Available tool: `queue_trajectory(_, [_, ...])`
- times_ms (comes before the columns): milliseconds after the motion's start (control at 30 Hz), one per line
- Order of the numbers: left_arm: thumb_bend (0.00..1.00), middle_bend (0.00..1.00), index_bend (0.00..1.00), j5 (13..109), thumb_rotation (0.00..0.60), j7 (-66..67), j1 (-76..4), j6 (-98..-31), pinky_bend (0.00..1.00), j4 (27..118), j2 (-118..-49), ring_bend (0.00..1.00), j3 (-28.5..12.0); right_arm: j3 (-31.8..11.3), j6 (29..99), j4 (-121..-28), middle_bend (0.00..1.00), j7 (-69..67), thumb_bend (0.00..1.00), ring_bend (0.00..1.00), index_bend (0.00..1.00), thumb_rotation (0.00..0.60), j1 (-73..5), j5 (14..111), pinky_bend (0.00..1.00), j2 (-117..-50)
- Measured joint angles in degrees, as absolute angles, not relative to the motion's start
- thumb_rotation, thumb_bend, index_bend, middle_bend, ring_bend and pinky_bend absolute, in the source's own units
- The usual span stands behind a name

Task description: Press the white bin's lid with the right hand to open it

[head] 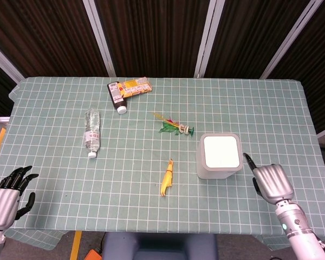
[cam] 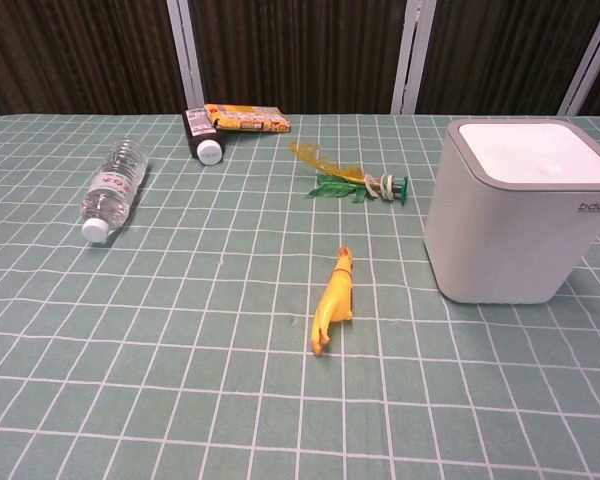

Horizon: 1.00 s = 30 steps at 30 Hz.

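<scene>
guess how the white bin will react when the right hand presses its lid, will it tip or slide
The white bin looks squat and square with a broad base flat on the table, so a press straight down on its lid probably won't tip it. The right hand sits beside it; an off-centre, sideways push might slide it on the cloth.
</scene>
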<state>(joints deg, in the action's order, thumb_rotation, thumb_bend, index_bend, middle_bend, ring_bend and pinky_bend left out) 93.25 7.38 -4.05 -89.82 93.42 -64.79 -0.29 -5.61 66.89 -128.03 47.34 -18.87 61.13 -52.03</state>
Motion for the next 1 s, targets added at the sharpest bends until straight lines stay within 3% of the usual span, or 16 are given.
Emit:
queue_trajectory(500, [0.50,0.14,0.27,93.26,0.600,6.61,-3.93,-90.05,0.30,93.33,-64.63,0.13,-0.38,-3.56,61.22,-128.48,0.74,49.29,0.68,0.79,0.11,0.600,-26.71,51.10,0.71,-53.16])
queue_trajectory(1000, [0.50,0.14,0.27,93.31,0.600,6.65,-3.98,-89.97,0.30,93.30,-64.65,0.13,-0.44,-1.33,61.92,-127.29,0.74,44.92,0.68,0.79,0.12,0.600,-28.79,51.71,0.71,-52.74])
